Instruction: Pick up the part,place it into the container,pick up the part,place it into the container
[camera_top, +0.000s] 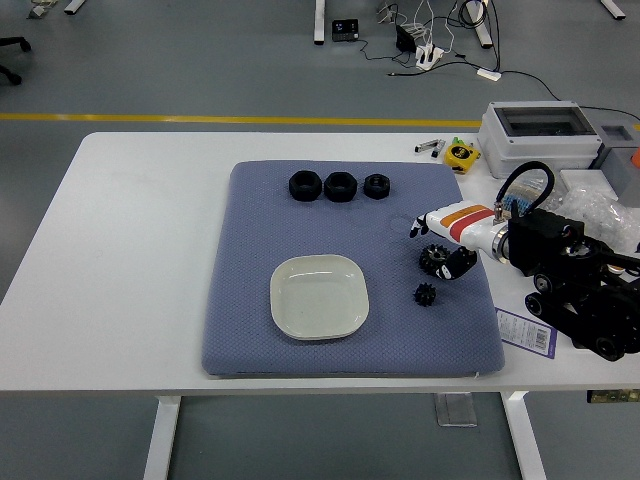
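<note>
Right hand (444, 240) low over blue mat (240, 300), fingers still open beside upper gear part (436, 259); not gripped yet. Second gear part (425, 294) just below, white dish (319, 296) empty to the left. Close squarely on the rim, lift clear of the lower gear, then carry left to the dish.
</note>
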